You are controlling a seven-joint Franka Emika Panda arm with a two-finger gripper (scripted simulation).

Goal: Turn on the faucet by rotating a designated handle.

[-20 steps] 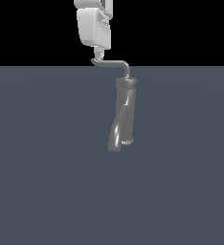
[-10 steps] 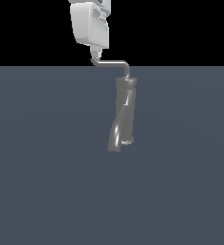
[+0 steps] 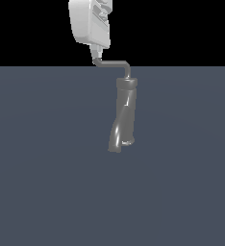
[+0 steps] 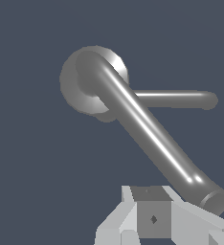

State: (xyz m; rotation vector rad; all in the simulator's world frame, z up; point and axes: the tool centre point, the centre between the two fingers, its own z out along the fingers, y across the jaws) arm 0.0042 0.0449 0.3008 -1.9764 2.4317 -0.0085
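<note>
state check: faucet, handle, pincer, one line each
faucet: upright on the flat grey surface, column straight and flared at the base.
handle: on top of the column, rod running out level toward the exterior view's left, upturned tip at the far end.
pincer: directly over the handle's tip; contact and open or shut not discernible from either view.

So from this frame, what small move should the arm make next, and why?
Probably a short sideways push against the handle tip, sweeping it around the faucet axis. In the exterior view the claw sits right at the upturned end of the rod, and the wrist view shows a finger beside that end. Whether the claw is closed on it cannot be told.
</note>
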